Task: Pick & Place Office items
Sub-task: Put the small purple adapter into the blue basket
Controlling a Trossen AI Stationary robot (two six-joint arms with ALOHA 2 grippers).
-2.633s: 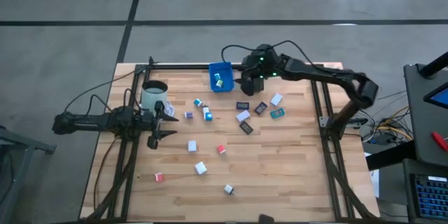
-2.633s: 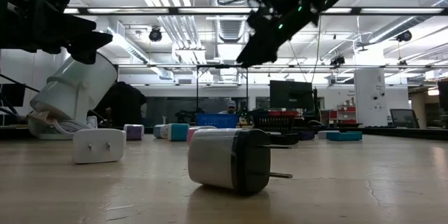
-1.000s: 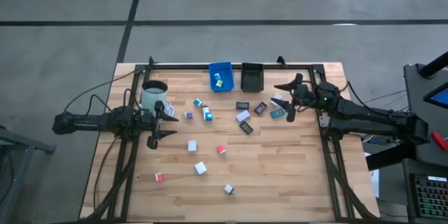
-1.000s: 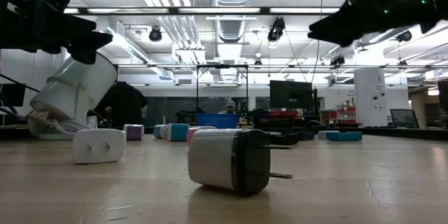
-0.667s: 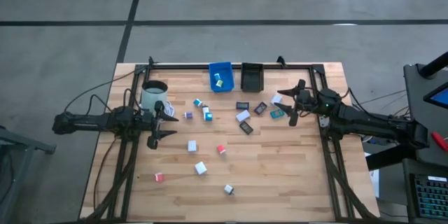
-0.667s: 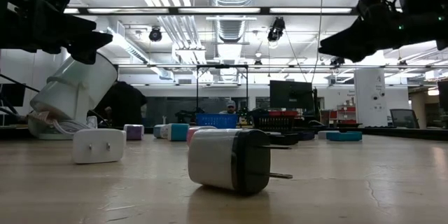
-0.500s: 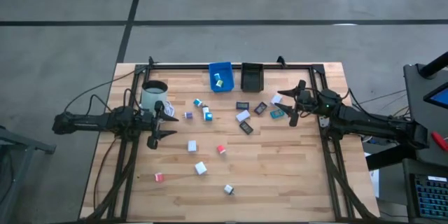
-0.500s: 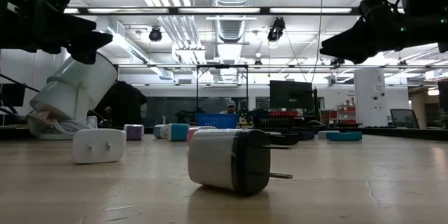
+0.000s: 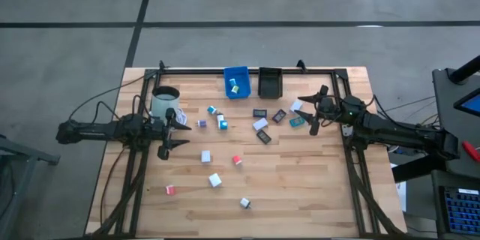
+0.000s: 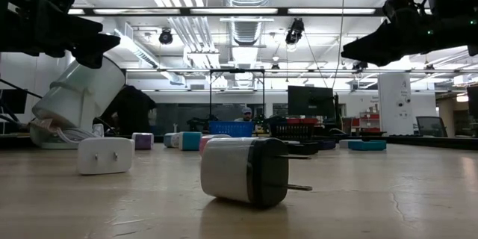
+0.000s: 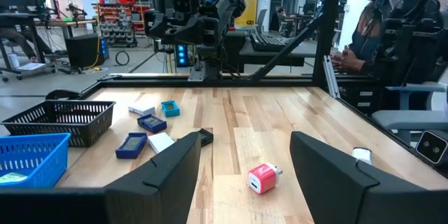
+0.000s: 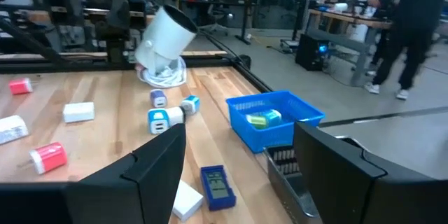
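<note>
The office items lie scattered on the wooden table: white cube-like blocks (image 9: 215, 180), a red one (image 9: 237, 160), a blue-white one (image 9: 222, 122), and flat rectangles (image 9: 261, 124) near the far right. My left gripper (image 9: 174, 133) hovers open at the table's left, pointing level, the red block (image 11: 262, 179) well ahead of it. At the right, my right gripper (image 9: 309, 114) stands open and level above the table, just right of a teal rectangle (image 9: 297, 121). Neither gripper holds anything.
A blue bin (image 9: 237, 82) with two small items inside and a black bin (image 9: 269, 81) stand at the far edge. A white mug (image 9: 165, 102) sits tilted on a cable beside my left gripper. A black frame rail (image 9: 247, 70) runs around the table. People are in the room beyond.
My right gripper has drawn back a long way toward the table's right edge and sunk slightly, staying open and level, then come to rest. No item has moved.
</note>
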